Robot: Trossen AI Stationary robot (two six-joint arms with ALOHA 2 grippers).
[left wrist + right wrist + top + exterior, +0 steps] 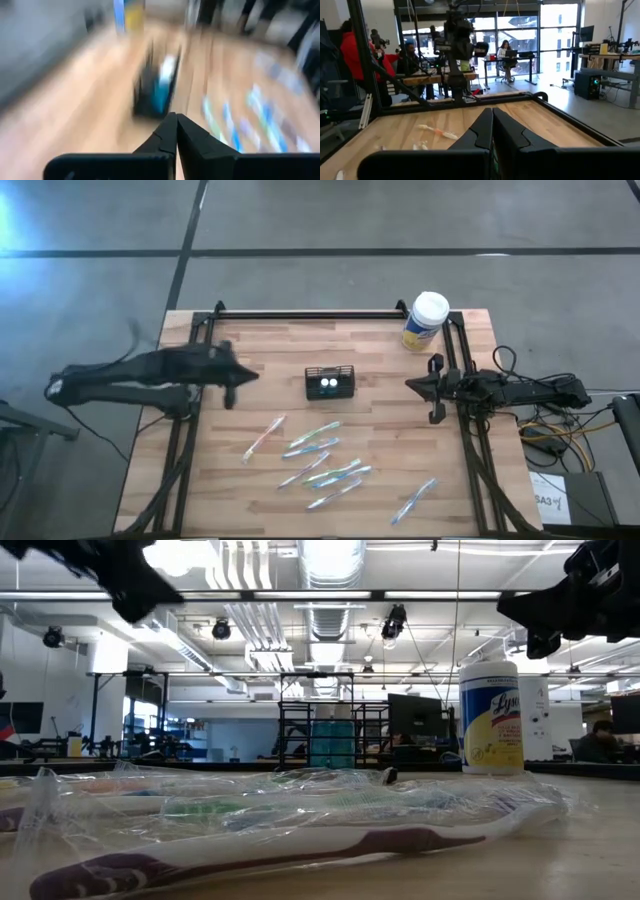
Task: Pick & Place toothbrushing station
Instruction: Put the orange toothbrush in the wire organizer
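Table (250, 400) is wood slats w/ a black frame. Left arm reaches in from its side, left gripper (232, 388) fingers pressed together, holding nothing, sitting just off the caddy's left w/ a gap between. Right gripper (432, 387) waits near the right rail, fingers also closed and empty, well apart from the caddy.

Canister (425, 320) stands at the far right corner. Wrapped toothbrushes (320, 460) are scattered on the near half.

Toothbrushing station (330, 383) is mid-table, upright, 2 white things inside. Prob light and stiff-ish, mesh could flex. I'd pinch a long side wall at the rim, tbh; it may tip if grabbed off-center.
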